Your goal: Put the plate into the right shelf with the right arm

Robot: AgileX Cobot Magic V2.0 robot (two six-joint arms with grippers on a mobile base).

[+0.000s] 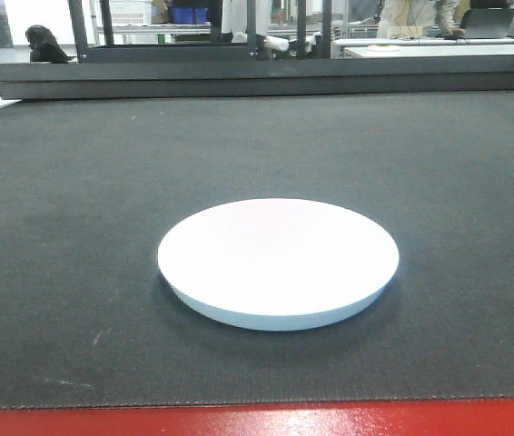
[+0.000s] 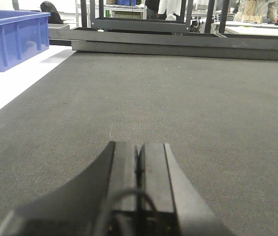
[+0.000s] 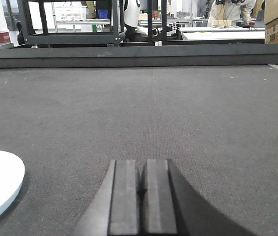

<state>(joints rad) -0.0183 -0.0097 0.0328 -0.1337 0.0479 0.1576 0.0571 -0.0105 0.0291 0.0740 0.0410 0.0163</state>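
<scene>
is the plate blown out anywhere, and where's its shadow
Front view: the plate is washed out, its bowl almost featureless, with a soft shadow under its near rim. Right wrist view: only its cropped edge shows, faint shadow beside it.

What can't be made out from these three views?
Plate: underside hidden in the front view; cut off by the left edge in the right wrist view.
Shelf: no view shows it clearly; background racks are distant and blurred.
Blue bin: left wrist view crops it; walls hide its contents.
Left gripper, right gripper: arms behind them out of frame.
</scene>
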